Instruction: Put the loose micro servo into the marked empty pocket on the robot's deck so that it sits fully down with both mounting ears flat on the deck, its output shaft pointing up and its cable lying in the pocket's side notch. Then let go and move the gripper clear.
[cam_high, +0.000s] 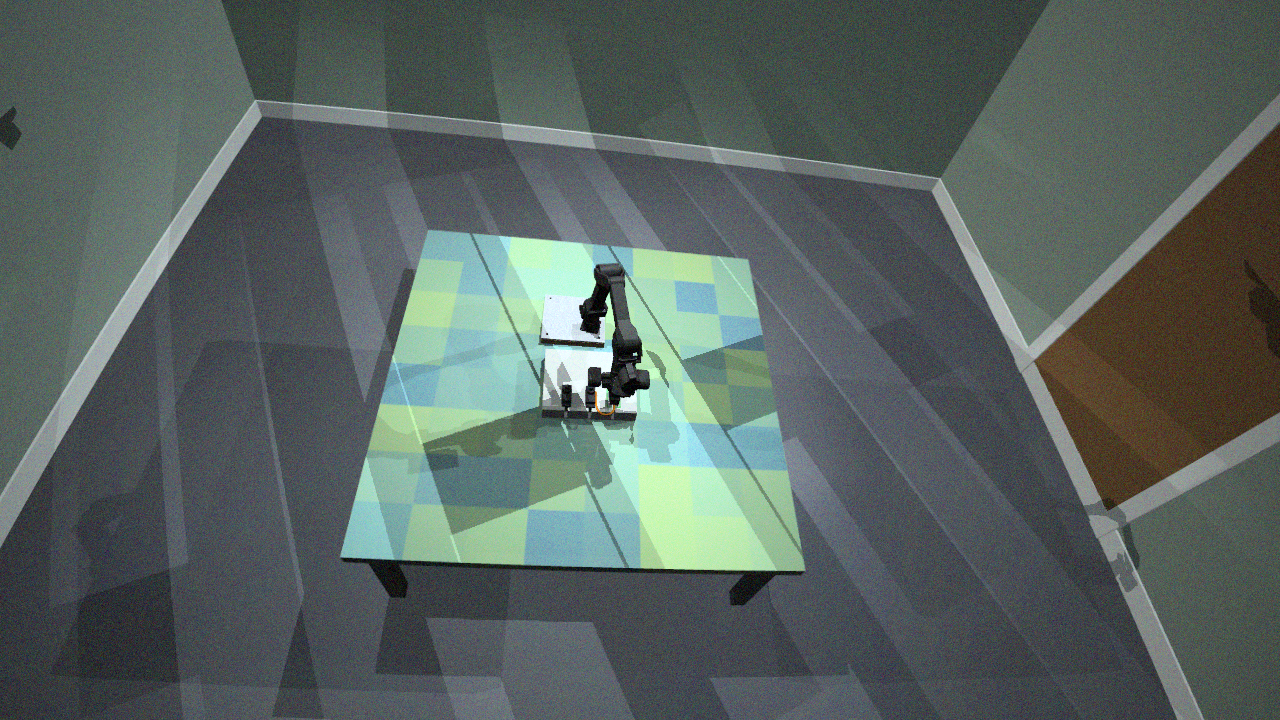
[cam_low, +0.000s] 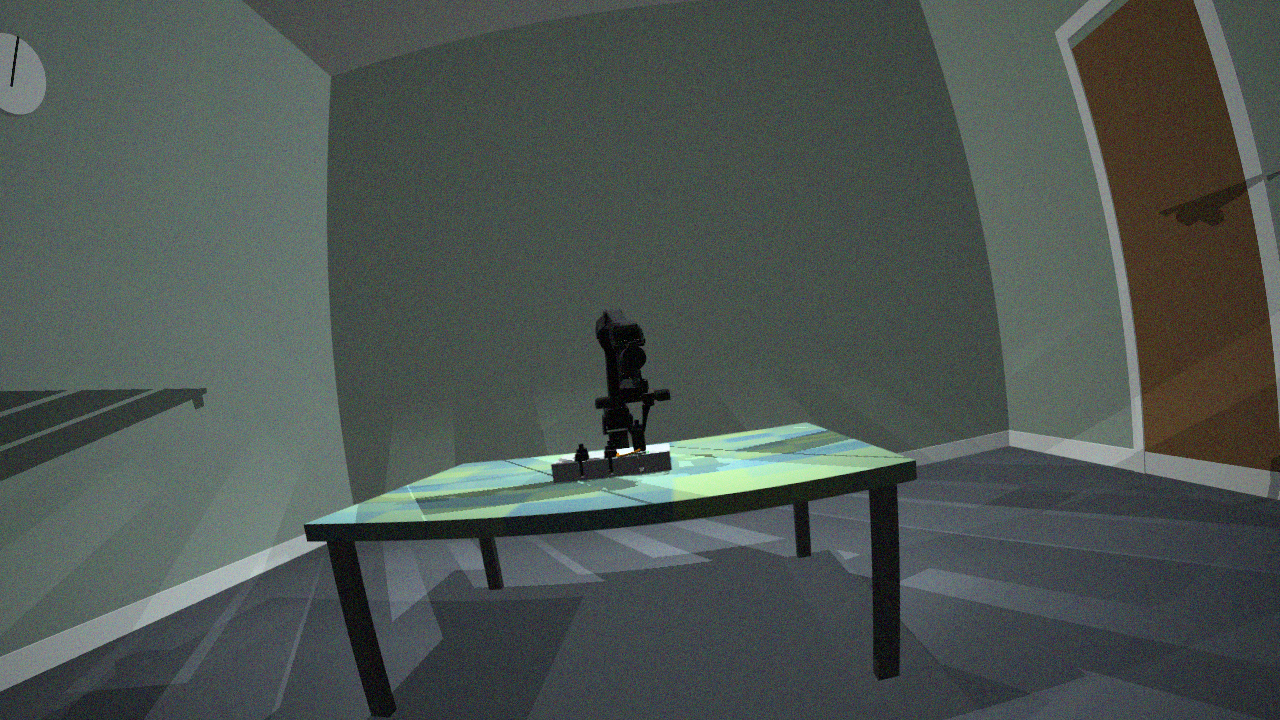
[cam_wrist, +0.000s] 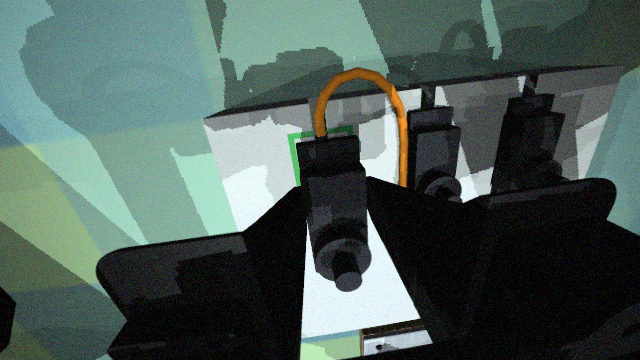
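My gripper (cam_wrist: 332, 190) (cam_high: 614, 401) is shut on the loose black micro servo (cam_wrist: 337, 200), with its output shaft up. The servo is over the green-marked pocket outline (cam_wrist: 293, 156) on the white deck (cam_wrist: 247, 155) (cam_high: 577, 358) (cam_low: 658, 462). Only the outline's left and far parts show; servo and fingers hide the rest. I cannot tell whether the servo's body has entered the pocket or how high its ears are. The orange cable (cam_wrist: 358, 73) (cam_high: 605, 413) leaves its far end, arches past the deck's far edge in the wrist view and bends back beside the right finger. The side notch is hidden.
Two seated black servos (cam_wrist: 434, 150) (cam_wrist: 527, 135) stand to the right in the wrist view; the nearer is close to the cable and right finger. A second white plate (cam_high: 563, 315) (cam_wrist: 400, 344) lies beside the arm's base. Both are on the patchwork table (cam_high: 581, 537).
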